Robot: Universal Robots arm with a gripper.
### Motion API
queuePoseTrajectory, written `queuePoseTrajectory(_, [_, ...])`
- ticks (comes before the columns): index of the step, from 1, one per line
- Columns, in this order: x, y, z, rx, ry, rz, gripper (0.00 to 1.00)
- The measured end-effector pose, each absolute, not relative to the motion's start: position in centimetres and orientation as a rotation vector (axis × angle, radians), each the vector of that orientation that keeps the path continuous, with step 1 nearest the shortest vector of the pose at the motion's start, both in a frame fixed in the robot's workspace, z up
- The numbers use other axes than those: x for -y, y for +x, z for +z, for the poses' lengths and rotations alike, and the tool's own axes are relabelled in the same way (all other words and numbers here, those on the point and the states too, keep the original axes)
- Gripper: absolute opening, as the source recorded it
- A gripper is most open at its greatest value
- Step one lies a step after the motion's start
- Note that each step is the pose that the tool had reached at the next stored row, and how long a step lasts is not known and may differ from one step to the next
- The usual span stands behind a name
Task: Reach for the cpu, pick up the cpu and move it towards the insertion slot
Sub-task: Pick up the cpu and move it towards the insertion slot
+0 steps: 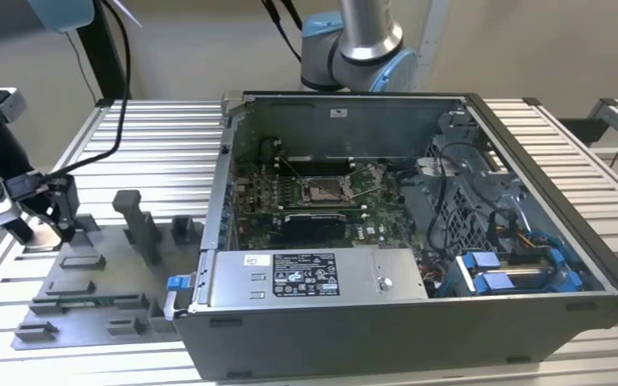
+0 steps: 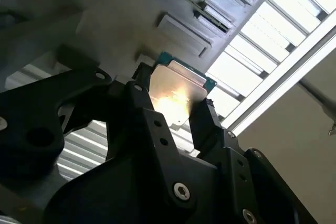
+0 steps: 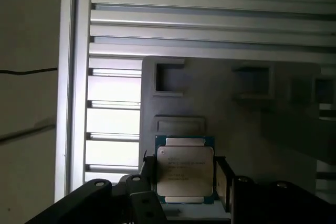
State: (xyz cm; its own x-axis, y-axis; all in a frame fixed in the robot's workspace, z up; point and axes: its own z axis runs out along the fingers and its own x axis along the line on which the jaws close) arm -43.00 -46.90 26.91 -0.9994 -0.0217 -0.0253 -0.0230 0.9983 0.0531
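The cpu point(image 3: 185, 169), a thin square chip with a pale metal top, sits between my gripper's point(image 3: 185, 182) two black fingers point(image 3: 148, 174), which press on its opposite edges. Its shiny face point(image 2: 176, 90) catches the light in the second wrist view, held in the gripper point(image 2: 176, 103). In the exterior view the gripper point(image 1: 49, 229) hangs at the far left, low over the back corner of a grey fixture tray point(image 1: 94, 322). Whether the chip is off the tray I cannot tell. The insertion slot point(image 1: 325, 190), a silvery frame with a dark centre, lies on the green board inside the open case, well to the exterior view's right.
The open computer case point(image 1: 417, 330) has tall walls, with a silver power supply point(image 1: 309, 277) at its front. Grey upright posts point(image 1: 138, 225) and a green memory stick point(image 1: 94, 301) stand on the tray. A second arm's base point(image 1: 352, 48) rises behind the case. Everything rests on a slatted aluminium table point(image 1: 148, 129).
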Motion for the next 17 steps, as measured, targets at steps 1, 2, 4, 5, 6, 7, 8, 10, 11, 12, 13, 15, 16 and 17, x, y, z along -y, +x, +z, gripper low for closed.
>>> queuePoseTrajectory(1, [46.9,-43.0,27.1,-3.116,-0.035,0.083,0.0])
queuePoseTrajectory(2, [46.9,-43.0,27.3,-3.116,-0.035,0.083,0.0])
queuePoseTrajectory(4, [46.9,-43.0,27.7,-3.116,-0.035,0.083,0.0])
queuePoseTrajectory(5, [46.9,-43.0,27.9,-3.116,-0.035,0.083,0.0])
queuePoseTrajectory(6, [46.9,-43.0,28.0,-3.116,-0.035,0.083,0.0])
queuePoseTrajectory(7, [46.9,-43.0,28.1,-3.116,-0.035,0.083,0.0])
queuePoseTrajectory(8, [46.9,-43.0,28.1,-3.116,-0.035,0.083,0.0])
queuePoseTrajectory(10, [46.9,-43.0,28.3,-3.116,-0.035,0.083,0.0])
queuePoseTrajectory(11, [46.9,-43.0,28.3,-3.116,-0.035,0.083,0.0])
queuePoseTrajectory(12, [46.9,-43.0,28.4,-3.116,-0.035,0.083,0.0])
queuePoseTrajectory(13, [46.9,-43.0,28.4,-3.116,-0.035,0.083,0.0])
queuePoseTrajectory(15, [46.9,-43.0,28.6,-3.116,-0.035,0.083,0.0])
queuePoseTrajectory(16, [46.9,-43.0,28.8,-3.116,-0.035,0.083,0.0])
queuePoseTrajectory(17, [46.9,-43.0,28.9,-3.116,-0.035,0.083,0.0])
